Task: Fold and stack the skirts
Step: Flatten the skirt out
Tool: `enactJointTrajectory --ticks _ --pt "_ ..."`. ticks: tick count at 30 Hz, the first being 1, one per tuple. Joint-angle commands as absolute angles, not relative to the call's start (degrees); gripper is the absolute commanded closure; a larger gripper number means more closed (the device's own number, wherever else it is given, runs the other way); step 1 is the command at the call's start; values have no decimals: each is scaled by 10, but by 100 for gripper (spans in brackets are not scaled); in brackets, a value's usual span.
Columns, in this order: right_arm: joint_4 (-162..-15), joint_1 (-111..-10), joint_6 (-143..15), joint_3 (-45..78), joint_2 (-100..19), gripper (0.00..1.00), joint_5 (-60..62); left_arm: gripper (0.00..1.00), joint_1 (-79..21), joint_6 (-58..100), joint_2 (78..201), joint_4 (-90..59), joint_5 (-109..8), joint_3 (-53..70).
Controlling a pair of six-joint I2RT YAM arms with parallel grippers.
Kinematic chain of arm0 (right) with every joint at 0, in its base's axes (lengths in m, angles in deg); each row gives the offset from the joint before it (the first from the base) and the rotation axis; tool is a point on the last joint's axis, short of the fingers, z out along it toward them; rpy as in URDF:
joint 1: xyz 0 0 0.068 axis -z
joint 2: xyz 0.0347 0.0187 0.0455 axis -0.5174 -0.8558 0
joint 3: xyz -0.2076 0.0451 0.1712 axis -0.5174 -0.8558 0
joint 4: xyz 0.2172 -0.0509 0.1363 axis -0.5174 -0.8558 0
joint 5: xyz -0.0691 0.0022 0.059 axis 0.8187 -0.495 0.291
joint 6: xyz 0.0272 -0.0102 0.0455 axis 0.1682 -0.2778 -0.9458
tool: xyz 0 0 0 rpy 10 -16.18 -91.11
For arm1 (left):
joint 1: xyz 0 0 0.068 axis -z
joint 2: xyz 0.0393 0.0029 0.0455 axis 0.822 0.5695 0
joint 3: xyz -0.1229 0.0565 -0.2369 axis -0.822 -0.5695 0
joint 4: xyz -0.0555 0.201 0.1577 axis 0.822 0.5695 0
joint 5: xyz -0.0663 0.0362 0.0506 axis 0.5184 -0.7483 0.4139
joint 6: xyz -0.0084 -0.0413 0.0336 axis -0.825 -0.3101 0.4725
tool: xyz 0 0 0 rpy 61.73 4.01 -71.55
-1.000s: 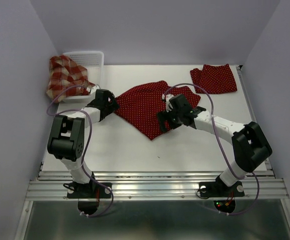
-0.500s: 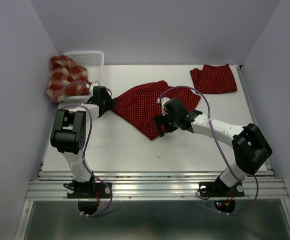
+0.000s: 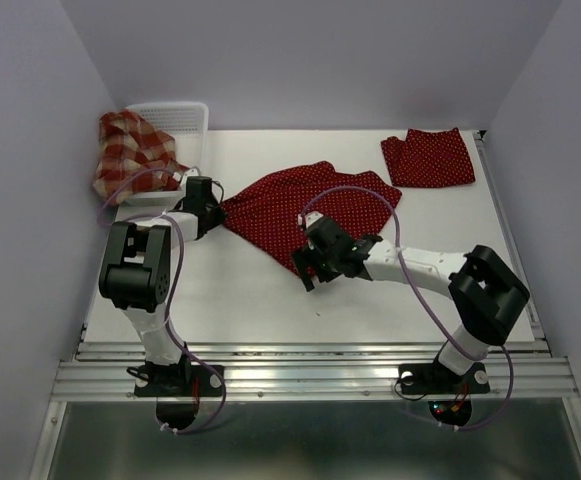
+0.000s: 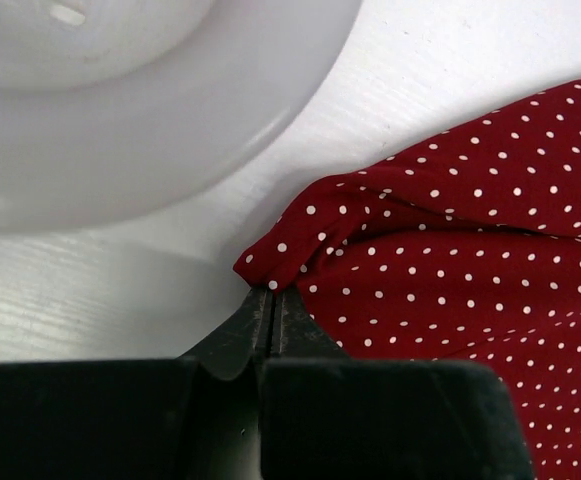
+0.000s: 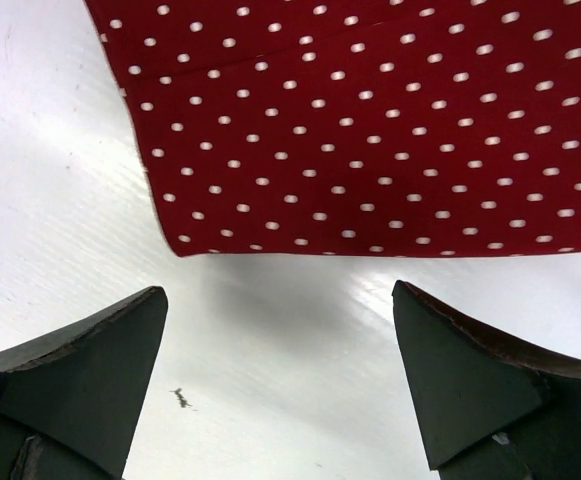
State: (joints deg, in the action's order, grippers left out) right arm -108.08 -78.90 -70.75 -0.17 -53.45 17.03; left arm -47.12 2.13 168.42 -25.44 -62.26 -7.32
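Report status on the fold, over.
Left claw shut on centre skirt corner. Right claw open over its near edge. Basket close beside left claw.

Overhead plus close wrist views, sharing dotted skirt

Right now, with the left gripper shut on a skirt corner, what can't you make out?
Left gripper: from above, its own wrist hides the fingers; only the left wrist view shows them pinching the spread skirt.
Basket: inside partly covered by the plaid skirt in the top view; blurred and cut off in the left wrist view.
Folded skirt: layers too small to count from above.
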Motion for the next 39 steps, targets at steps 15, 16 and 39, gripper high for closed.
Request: enactJointTrajectory --ticks 15,16,39 --pt "-1020 -846 -854 -22 -574 24 294 100 -463 -13 1579 -240 -632 -133" --pt "-1016 -846 -855 -22 -578 25 297 100 -462 -14 1573 -240 -634 -135" --pt "-931 -846 -813 -48 -491 99 414 100 -453 -25 1464 -221 -630 -163"
